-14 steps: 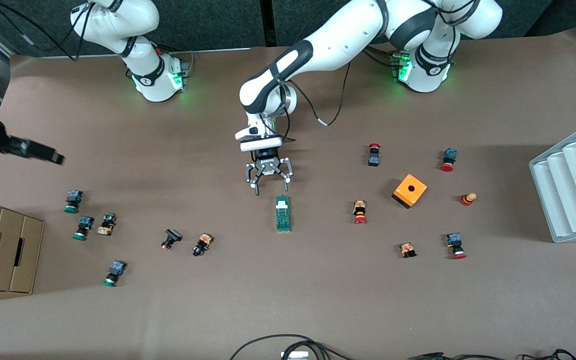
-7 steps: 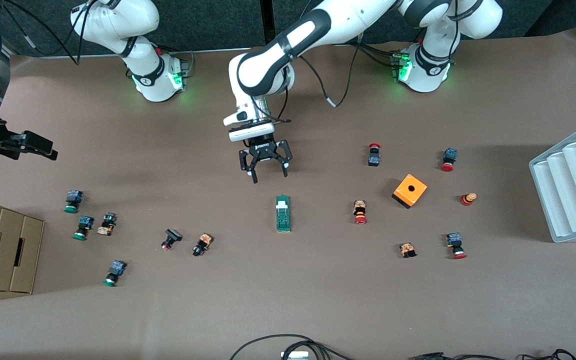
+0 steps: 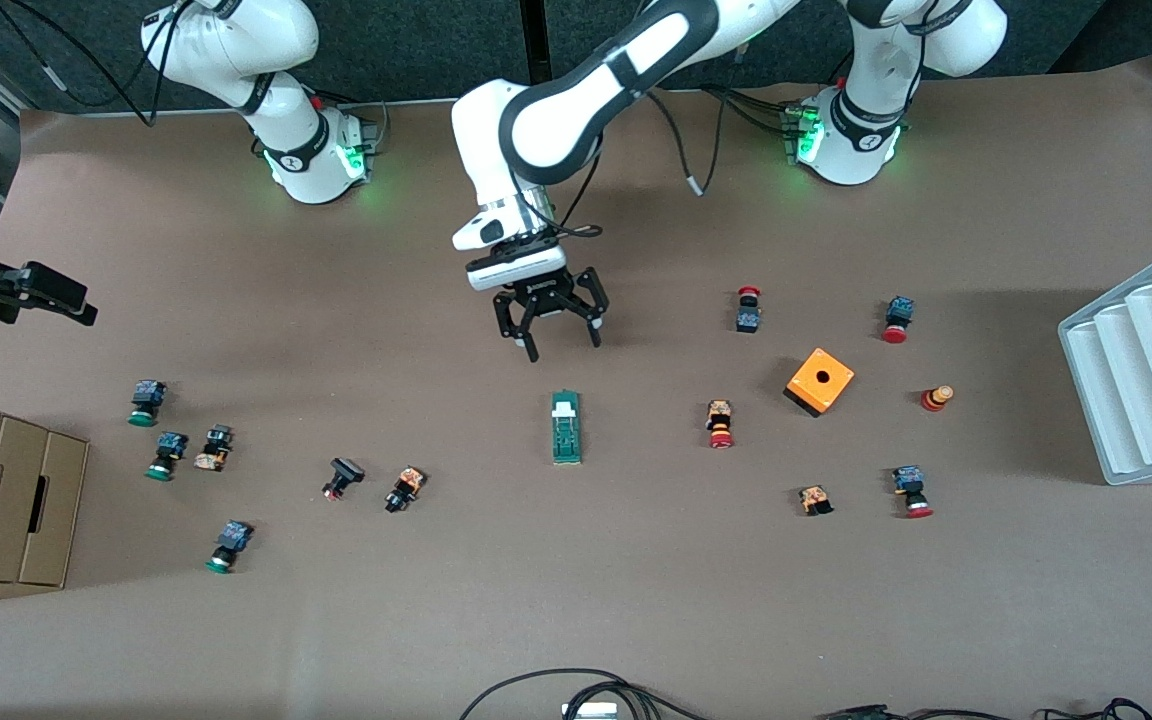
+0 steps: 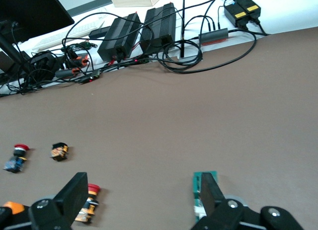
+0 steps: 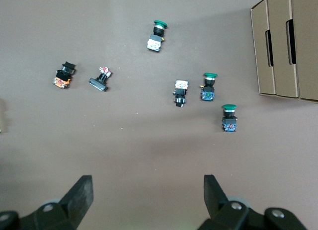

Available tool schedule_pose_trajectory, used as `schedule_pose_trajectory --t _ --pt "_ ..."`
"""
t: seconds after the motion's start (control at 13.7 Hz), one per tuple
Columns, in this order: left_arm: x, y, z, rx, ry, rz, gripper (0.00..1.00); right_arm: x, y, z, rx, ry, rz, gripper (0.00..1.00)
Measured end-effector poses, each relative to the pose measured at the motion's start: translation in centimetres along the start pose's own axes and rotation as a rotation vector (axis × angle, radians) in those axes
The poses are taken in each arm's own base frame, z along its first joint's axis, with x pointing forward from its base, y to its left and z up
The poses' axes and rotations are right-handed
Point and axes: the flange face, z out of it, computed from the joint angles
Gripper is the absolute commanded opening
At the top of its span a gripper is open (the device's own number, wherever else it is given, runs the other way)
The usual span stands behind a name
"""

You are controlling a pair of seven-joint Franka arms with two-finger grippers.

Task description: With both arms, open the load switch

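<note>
The load switch [image 3: 566, 427], a narrow dark-green block with a white piece at the end toward the robots' bases, lies flat mid-table. My left gripper [image 3: 564, 348] hangs open over bare table just off that white end. In the left wrist view the load switch [image 4: 203, 180] shows partly hidden by one finger of the left gripper [image 4: 143, 195]; nothing is between the fingers. My right gripper [image 3: 41, 292] hovers at the right arm's end of the table. In the right wrist view the right gripper [image 5: 148, 190] stands open and empty above bare table.
An orange cube [image 3: 820, 381] and several red-capped buttons [image 3: 720, 424] lie toward the left arm's end, beside a white ridged tray [image 3: 1146, 370]. Green-capped buttons [image 3: 166, 455] and cardboard boxes [image 3: 6, 500] sit at the right arm's end. Cables [image 3: 576, 690] lie along the edge nearest the front camera.
The left gripper has lifted away from the switch's white end and swung slightly toward the left arm's end, still open. The right gripper has drifted toward the table's edge.
</note>
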Motion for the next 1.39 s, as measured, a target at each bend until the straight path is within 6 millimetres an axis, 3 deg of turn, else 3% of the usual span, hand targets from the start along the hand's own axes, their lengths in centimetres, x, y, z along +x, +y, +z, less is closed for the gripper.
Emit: schedule_pose_trajectory --t 0.51,0.95,1.39 --pt "9.8 -9.3 -1.6 -0.035 -0.134 0.153 1.00 0.0 0.0 0.0 0.000 0.000 0.000 0.99" --pt "17.3 -20.2 0.0 -0.092 -0.250 0.147 1.00 0.0 0.0 0.0 0.000 0.000 0.000 0.99" --pt "23.7 -32.2 1.8 -0.233 -0.370 -0.026 1.00 0.0 0.0 0.0 0.000 0.000 0.000 0.99"
